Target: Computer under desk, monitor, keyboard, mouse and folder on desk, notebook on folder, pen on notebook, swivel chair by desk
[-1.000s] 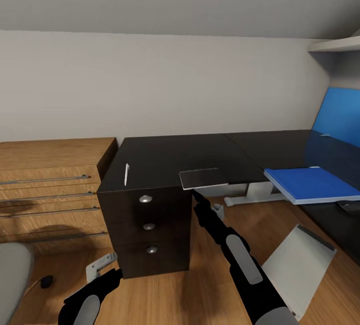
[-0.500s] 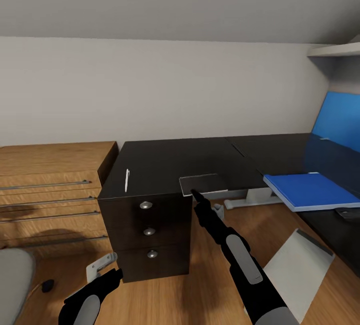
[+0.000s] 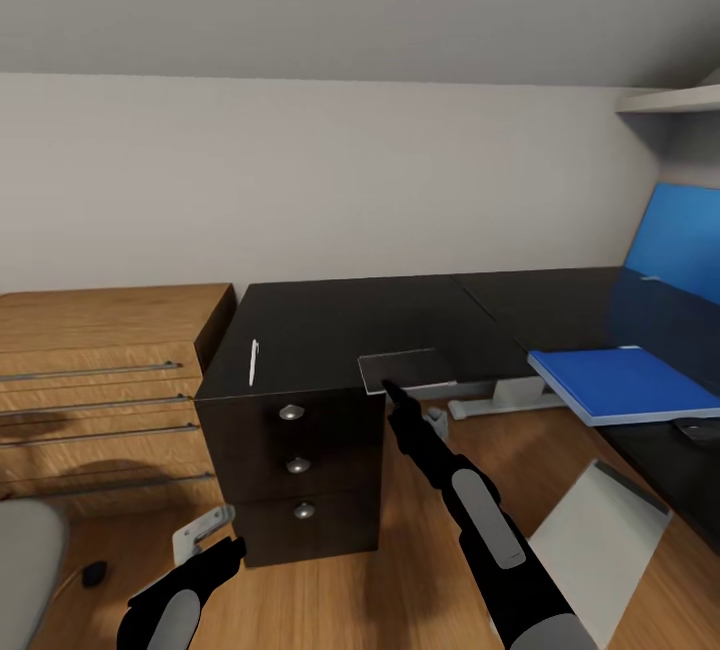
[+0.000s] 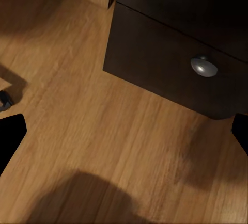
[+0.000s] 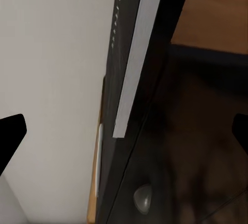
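Note:
The grey notebook (image 3: 405, 369) lies on the black desk (image 3: 340, 315), hanging over its front edge beside the drawers. My right gripper (image 3: 389, 391) reaches up to the notebook's near edge. In the right wrist view this gripper (image 5: 124, 131) is open, with the notebook's pale edge (image 5: 135, 53) ahead between the spread fingers. The white pen (image 3: 253, 362) lies on the desk top to the left. The blue folder (image 3: 625, 382) rests on the desk's right wing. My left gripper (image 3: 225, 555) hangs open and empty low by the bottom drawer (image 4: 170, 53). The swivel chair's grey seat (image 3: 25, 570) shows at the lower left.
A light-wood dresser (image 3: 100, 330) stands left of the desk. A white-grey computer case (image 3: 600, 525) leans on the floor by the right wing. A blue upright panel (image 3: 680, 230) stands at the far right under a wall shelf (image 3: 670, 98). Wooden floor lies open between the arms.
The whole picture dropped slightly a second ago, so the camera moved. My right gripper has stayed at the notebook's edge, and nothing on the desk has shifted.

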Tool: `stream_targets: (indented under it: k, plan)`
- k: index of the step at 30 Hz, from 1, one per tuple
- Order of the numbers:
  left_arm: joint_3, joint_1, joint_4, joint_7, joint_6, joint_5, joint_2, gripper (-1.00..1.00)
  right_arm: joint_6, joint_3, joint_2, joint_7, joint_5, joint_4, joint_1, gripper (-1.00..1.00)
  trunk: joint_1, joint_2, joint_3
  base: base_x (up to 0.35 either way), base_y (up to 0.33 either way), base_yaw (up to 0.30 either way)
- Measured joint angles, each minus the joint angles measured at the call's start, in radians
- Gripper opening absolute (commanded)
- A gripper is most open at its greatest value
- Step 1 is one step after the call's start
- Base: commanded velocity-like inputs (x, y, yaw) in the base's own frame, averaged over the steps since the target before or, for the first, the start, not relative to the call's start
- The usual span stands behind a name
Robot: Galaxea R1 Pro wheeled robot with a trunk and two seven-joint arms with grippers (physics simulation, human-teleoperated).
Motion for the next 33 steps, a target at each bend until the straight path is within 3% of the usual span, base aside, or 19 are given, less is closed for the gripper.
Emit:
stream_targets:
  k: [33]
  plan:
    - [0.001,0.000,0.004,0.003,0.001,0.000,0.000,1.00,0.000,0.001,0.000,-0.002,0.001,0.000,0.000,1.00,0.000,0.000,0.000,0.033,0.008,0.000]
